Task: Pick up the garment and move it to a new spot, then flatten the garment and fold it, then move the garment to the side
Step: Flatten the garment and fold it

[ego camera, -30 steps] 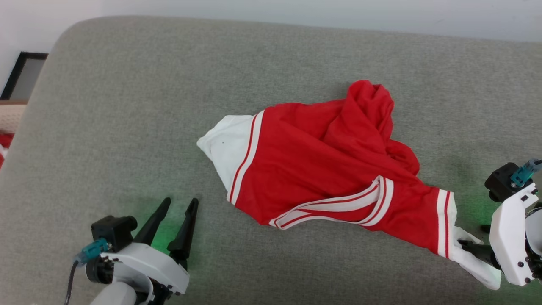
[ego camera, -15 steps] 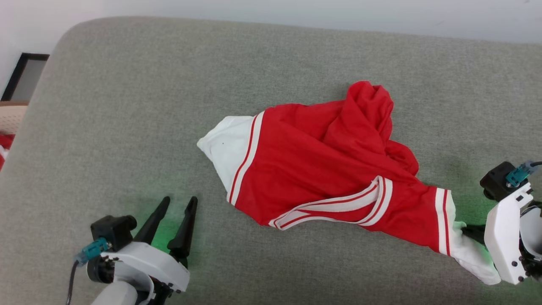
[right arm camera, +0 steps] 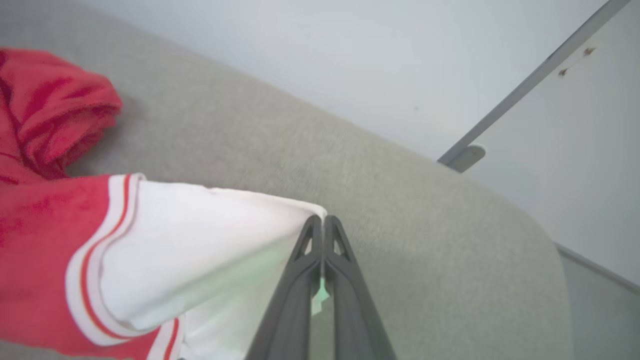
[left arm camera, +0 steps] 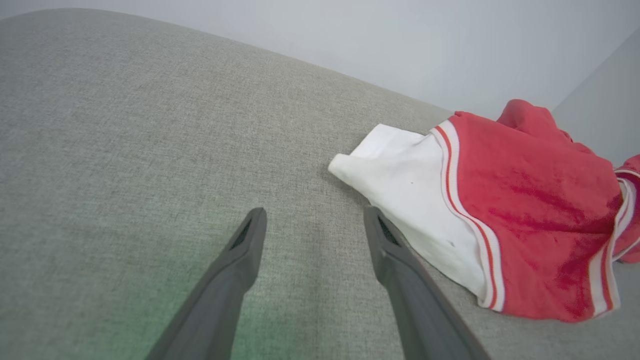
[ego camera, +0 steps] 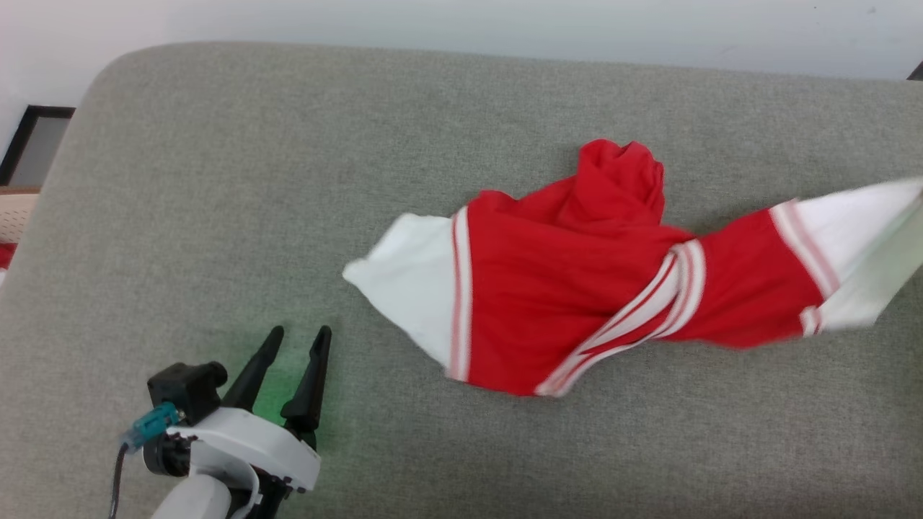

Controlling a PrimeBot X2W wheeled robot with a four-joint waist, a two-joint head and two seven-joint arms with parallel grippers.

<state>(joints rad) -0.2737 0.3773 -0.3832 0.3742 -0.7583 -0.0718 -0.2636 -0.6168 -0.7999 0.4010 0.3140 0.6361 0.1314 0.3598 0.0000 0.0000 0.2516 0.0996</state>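
Two grippers, one engaged. The right gripper (right arm camera: 324,220) has its fingers pressed together on the very edge of the white end panel of the garment (ego camera: 570,310). The garment lies crumpled right of centre on the grey upholstered surface (ego camera: 216,180). Its right end appears raised toward the frame edge and is blurred in the head view. The left gripper (ego camera: 300,331) rests low at the near left, fingers spread wide and holding nothing, near the garment's other white end but apart from it.

Principal risk: the pinch takes only a thin margin of cloth at the fingertips, so the drag of the bunched red body could pull the panel free during the lift. Secondary risk: a one-ended pull is likely to draw the garment into a twisted rope, with the striped band crossing its middle, which would make flattening harder. A carry too far right could also bring cloth over the surface's rounded edge.
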